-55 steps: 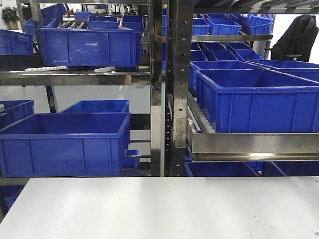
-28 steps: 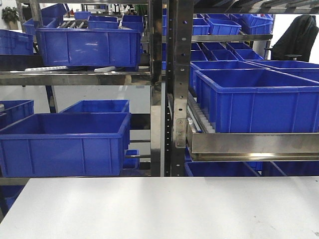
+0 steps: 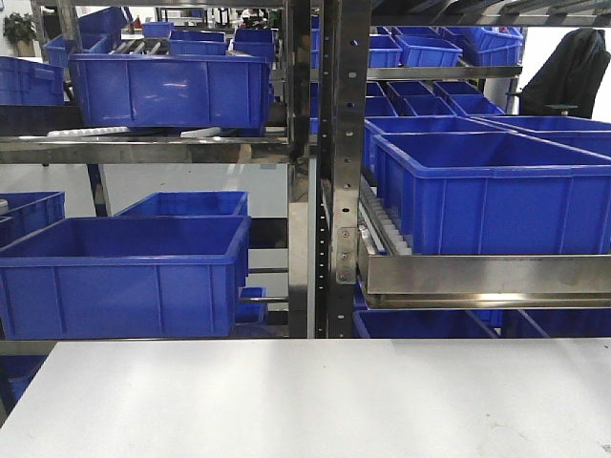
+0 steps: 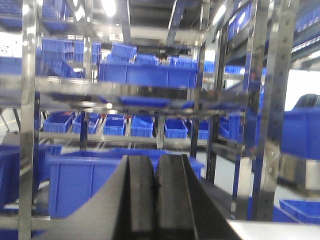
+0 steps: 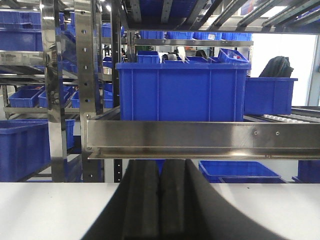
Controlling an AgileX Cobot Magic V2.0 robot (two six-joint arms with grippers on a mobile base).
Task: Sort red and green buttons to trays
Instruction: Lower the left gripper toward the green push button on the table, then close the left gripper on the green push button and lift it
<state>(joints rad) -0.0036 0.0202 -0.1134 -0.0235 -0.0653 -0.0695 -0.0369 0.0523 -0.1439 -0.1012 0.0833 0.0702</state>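
Nothing has moved since the earlier front views: table, crates and rack stand as they were.

Buttons: none in view from any camera. Trays: none in view either, red or green. I cannot state where they are from these views.

Handling, as a judgement: I expect the buttons to be small, light and rigid, with smooth faces liable to slip or roll. Take hold across two opposite sides, low on the part, with moderate force. Do not pinch a rounded top.

My left gripper (image 4: 156, 167) has its pads slightly apart with nothing between them. My right gripper (image 5: 160, 170) is closed and empty. Both must open before any pick.

The white table (image 3: 305, 401) fills 6 o'clock of the front view. Blue crates (image 3: 124, 277) sit at 9 and 3 o'clock on the steel rack (image 3: 334, 172), whose post runs up to 12 o'clock. A steel rail (image 5: 200, 137) crosses the right wrist view just above my fingers.

The table's near edge is cut off at 6 o'clock. Neither arm shows in the front view. The left wrist view is blurred.
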